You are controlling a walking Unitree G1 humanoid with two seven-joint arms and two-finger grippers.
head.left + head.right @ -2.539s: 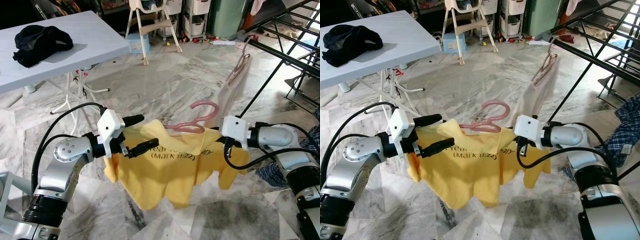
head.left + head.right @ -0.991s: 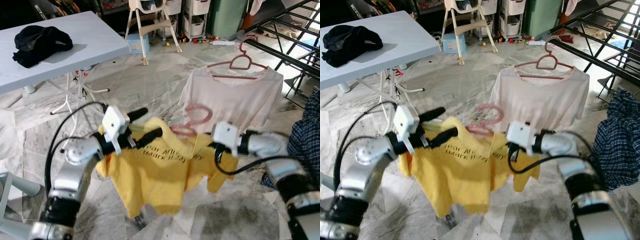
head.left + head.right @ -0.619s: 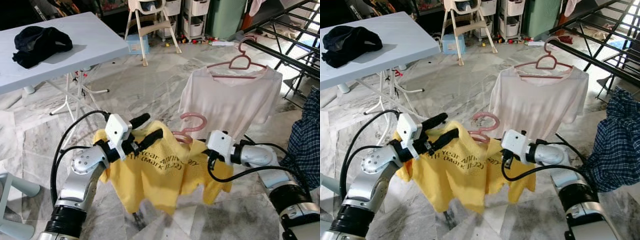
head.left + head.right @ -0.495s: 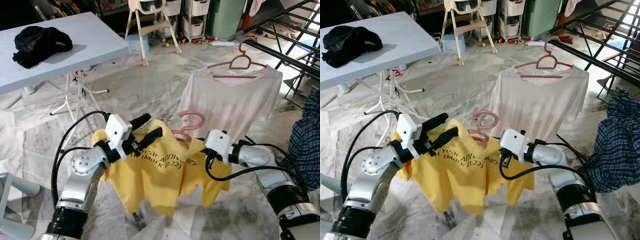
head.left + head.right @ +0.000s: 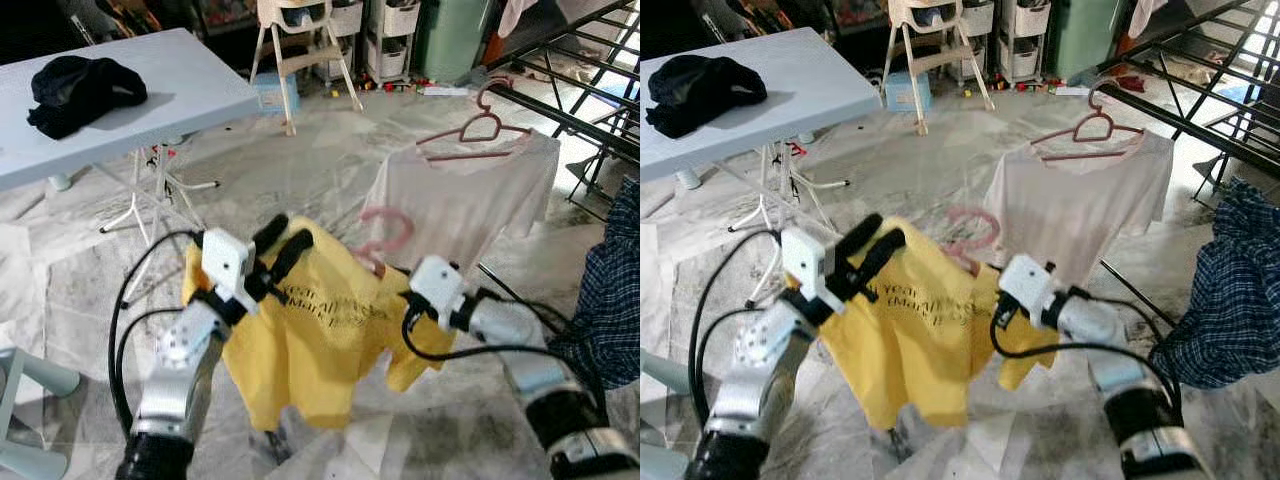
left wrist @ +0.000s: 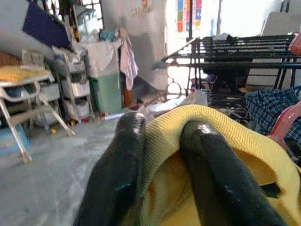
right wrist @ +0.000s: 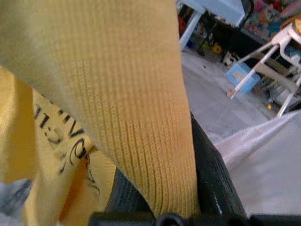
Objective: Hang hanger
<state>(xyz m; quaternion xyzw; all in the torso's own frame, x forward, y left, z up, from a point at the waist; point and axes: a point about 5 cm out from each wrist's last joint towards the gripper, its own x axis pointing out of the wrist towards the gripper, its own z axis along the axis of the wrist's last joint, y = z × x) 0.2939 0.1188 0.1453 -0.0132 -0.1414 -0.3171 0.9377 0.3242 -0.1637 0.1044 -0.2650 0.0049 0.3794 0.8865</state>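
1. Marble floor (image 5: 330, 150) spreads before us, with a desk (image 5: 120, 95) at far left carrying dark clothes (image 5: 80, 88).
2. Our left pincer (image 5: 282, 240) is open around the yellow shirt (image 5: 320, 340) at one shoulder.
3. Our right pincer (image 7: 188, 183) grips its other shoulder.
4. A pink hanger (image 5: 385, 235) sits in the shirt's collar, near a hung white shirt (image 5: 460, 205).

R tool (image 7: 155, 188) holding yellow shirt (image 7: 117, 94)
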